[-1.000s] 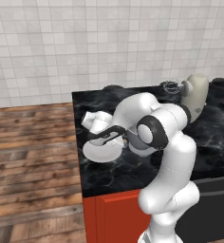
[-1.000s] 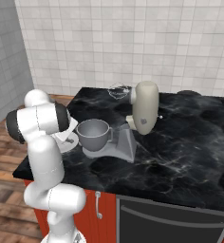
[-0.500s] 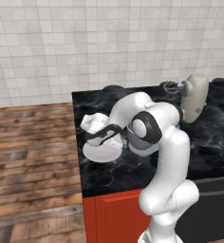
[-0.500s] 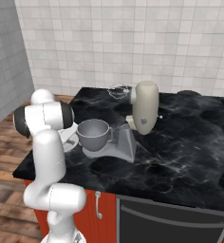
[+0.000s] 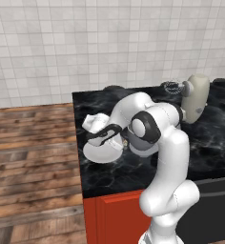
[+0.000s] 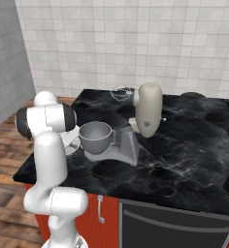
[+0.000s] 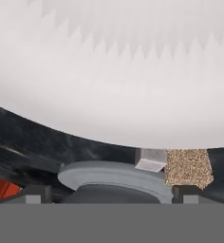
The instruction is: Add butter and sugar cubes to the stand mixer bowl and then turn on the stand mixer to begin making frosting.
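Over the white plate (image 5: 101, 152) at the left edge of the desk (image 5: 209, 143) is where I have the tool (image 5: 102, 137), low and close to the plate's surface, with its jaws spread wide and nothing between them. From the hand camera I get mostly the plate (image 7: 114, 71) itself, very near, and beyond its rim the grey mixer base (image 7: 109, 175) and a small whitish block beside a tan speckled one; I can't say for sure what either block is. I can't make out the butter or the sugar on the plate from the base cameras, since the arm and hand cover most of it. The bowl (image 6: 95, 137) sits on the mixer's flat base just beside the plate, with the cream head of the mixer (image 6: 146, 110) tilted up out of the way, and as far as I can see into it from the right side, it holds nothing. So I judge the task is at its very start: nothing is picked up and nothing is in the bowl. Left for me: grab the butter, drop it in the bowl, do the same with the sugar, then switch the mixer on.
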You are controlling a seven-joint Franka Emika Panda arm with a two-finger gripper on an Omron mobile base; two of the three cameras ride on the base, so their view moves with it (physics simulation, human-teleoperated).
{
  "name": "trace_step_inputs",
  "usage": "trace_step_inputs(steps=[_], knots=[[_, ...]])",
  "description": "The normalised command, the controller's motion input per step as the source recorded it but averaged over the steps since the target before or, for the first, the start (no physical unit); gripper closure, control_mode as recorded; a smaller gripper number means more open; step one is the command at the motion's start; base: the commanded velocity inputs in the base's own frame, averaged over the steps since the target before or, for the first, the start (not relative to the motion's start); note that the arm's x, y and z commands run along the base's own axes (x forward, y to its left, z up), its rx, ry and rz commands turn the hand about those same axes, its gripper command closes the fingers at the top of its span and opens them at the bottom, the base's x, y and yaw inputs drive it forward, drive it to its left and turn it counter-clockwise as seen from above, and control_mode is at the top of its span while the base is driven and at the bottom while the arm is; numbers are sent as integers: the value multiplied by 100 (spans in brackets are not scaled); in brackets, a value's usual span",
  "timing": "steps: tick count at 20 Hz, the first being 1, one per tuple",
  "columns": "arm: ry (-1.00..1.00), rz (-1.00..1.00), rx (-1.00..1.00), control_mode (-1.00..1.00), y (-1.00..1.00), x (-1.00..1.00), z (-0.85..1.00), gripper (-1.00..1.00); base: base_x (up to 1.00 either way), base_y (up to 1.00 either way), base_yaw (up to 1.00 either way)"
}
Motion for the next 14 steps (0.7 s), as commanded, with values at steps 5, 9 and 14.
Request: trace_step_inputs(steps=[5, 9, 14], knots=[[-5, 3, 7, -100, -1, 5, -12, -100, 0, 0, 0], [-7, 3, 3, -100, 0, 18, 0, -100, 0, 0, 0], [-9, 3, 0, -100, 0, 17, -1, -100, 0, 0, 0]])
